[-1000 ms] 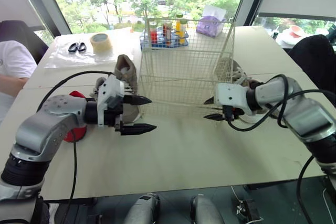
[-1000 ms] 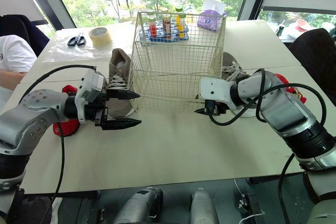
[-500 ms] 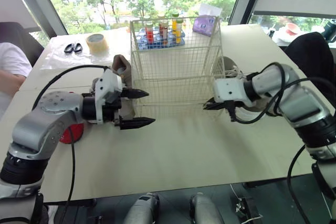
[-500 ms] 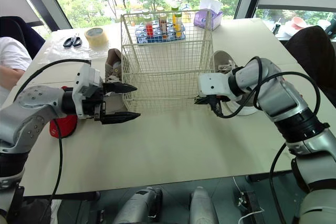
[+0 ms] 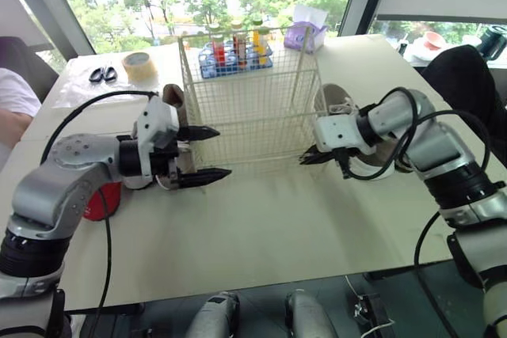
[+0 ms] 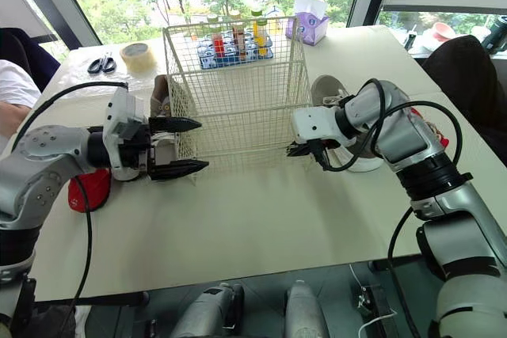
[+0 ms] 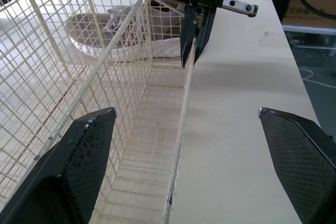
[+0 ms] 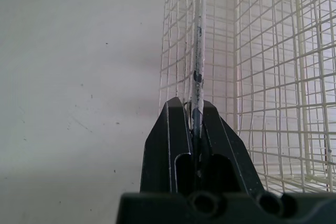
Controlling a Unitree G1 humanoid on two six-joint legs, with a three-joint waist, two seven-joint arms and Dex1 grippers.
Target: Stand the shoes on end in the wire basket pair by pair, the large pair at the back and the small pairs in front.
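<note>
The cream wire basket (image 5: pixel 249 93) stands mid-table. My right gripper (image 5: pixel 303 160) is shut on a wire at the basket's lower right front corner; the wire runs up between its fingers (image 8: pixel 173 129) in the right wrist view. My left gripper (image 5: pixel 223 151) is open at the basket's lower left front corner, and the front mesh edge lies between its fingertips (image 7: pixel 100 124) in the left wrist view. A tan shoe (image 5: pixel 170 100) stands behind the left gripper. Another tan shoe (image 5: pixel 337 104) lies right of the basket. A red object (image 5: pixel 99 199) sits under my left arm.
Behind the basket stands a blue rack of bottles (image 5: pixel 234 49) and a purple tissue box (image 5: pixel 305 29). A tape roll (image 5: pixel 136 65) and scissors (image 5: pixel 101 74) lie at the back left. A person's white sleeve (image 5: pixel 12 104) is at the left edge, a dark chair (image 5: pixel 467 77) at the right.
My right gripper has gone from open beside the basket to shut on its corner wire. The left gripper stays open and has come closer to the basket. The camera has shifted.
</note>
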